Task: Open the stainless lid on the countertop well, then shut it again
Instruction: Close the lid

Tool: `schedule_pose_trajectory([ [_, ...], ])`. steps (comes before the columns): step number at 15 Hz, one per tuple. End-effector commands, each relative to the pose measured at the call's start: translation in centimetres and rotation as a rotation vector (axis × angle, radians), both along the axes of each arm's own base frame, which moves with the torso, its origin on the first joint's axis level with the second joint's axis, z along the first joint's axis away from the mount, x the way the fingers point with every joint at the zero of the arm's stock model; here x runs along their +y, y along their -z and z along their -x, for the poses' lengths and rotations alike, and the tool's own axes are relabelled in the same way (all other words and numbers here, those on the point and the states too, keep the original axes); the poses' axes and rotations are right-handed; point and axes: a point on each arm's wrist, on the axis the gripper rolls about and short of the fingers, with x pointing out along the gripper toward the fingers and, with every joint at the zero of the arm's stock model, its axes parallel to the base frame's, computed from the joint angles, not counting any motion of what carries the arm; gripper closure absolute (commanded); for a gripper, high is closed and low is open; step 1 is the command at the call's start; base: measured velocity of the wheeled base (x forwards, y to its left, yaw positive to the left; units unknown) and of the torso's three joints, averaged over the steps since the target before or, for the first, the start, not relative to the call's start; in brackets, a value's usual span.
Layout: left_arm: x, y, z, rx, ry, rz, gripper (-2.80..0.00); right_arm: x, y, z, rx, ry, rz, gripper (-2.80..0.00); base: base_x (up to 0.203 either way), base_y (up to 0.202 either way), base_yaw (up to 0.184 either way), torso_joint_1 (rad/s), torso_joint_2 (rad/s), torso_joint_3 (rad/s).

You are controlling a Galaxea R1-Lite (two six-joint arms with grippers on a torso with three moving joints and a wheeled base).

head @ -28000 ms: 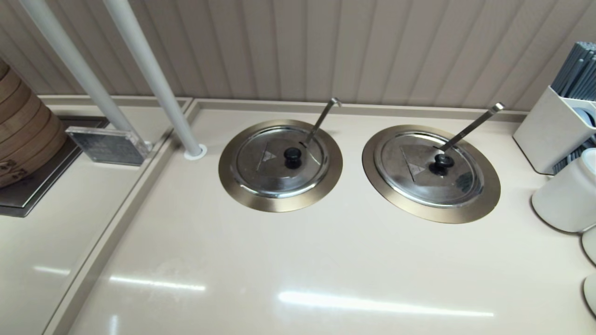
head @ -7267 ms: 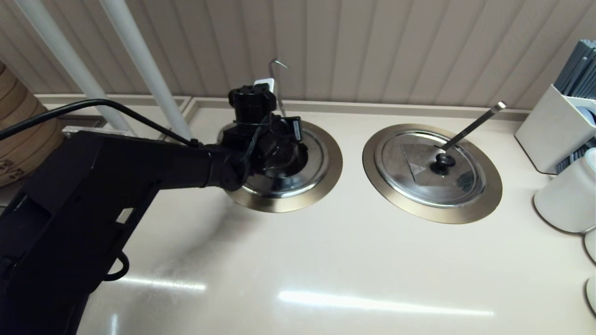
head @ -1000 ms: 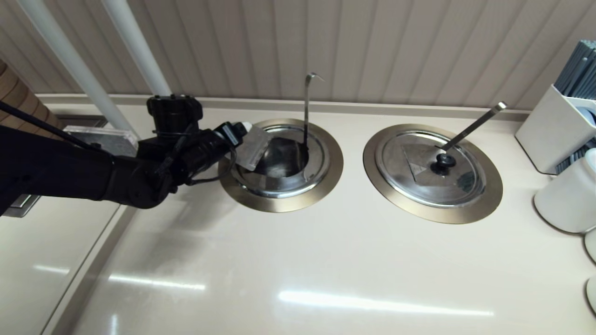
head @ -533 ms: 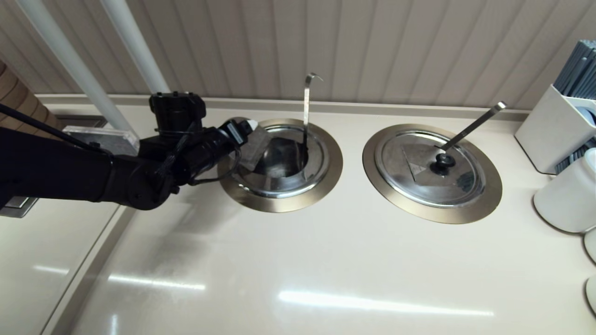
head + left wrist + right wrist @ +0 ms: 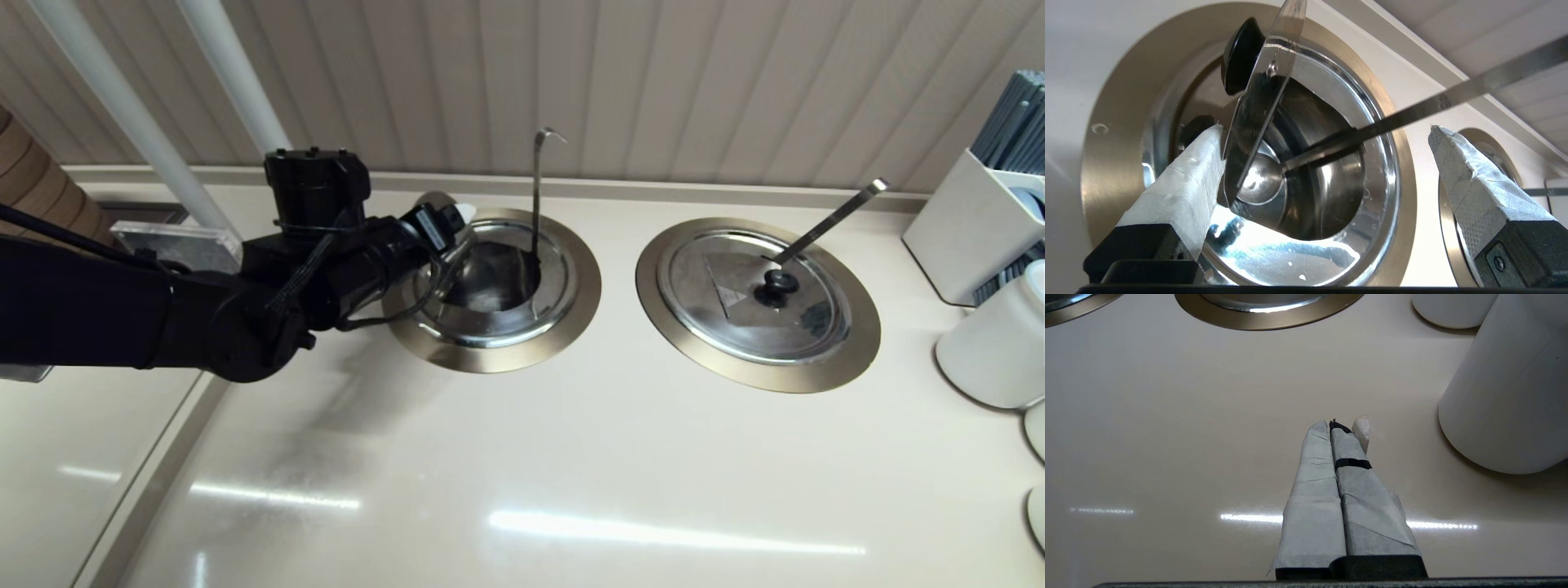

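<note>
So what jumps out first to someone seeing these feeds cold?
The stainless lid, tilted almost on edge in the countertop well, its rim by one finger of the open left tool. Then the hook-tipped ladle handle rising from that well, beside the twin lid flat on the right-hand well. The right tool is parked shut above the counter.

- Bright, even overhead light; long glare streaks on the glossy table (image 5: 571,457).
- Soft shadow spreads under the left arm (image 5: 122,310).
- Sharp highlights flare inside the countertop well (image 5: 1306,245).
</note>
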Motion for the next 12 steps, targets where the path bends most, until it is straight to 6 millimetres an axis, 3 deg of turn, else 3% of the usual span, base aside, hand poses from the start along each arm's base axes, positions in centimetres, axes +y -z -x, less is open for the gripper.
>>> schedule_pose_trajectory([
  [1, -0.5, -0.1, 0.5, -0.002, 0.015, 0.005, -2.80, 0.0, 0.1, 0.0, 0.004, 0.000, -0.001, 0.00, 0.000, 0.000, 0.000, 0.000, 0.00, 0.000],
  [8, -3.1, 1.0, 2.1, 0.029, 0.095, -0.019, -2.80, 0.0, 0.1, 0.0, 0.004, 0.000, -0.001, 0.00, 0.000, 0.000, 0.000, 0.000, 0.00, 0.000],
  [12, -3.7, 0.6, 3.1, 0.023, 0.123, -0.010, -2.80, 0.0, 0.1, 0.0, 0.004, 0.000, -0.001, 0.00, 0.000, 0.000, 0.000, 0.000, 0.00, 0.000],
])
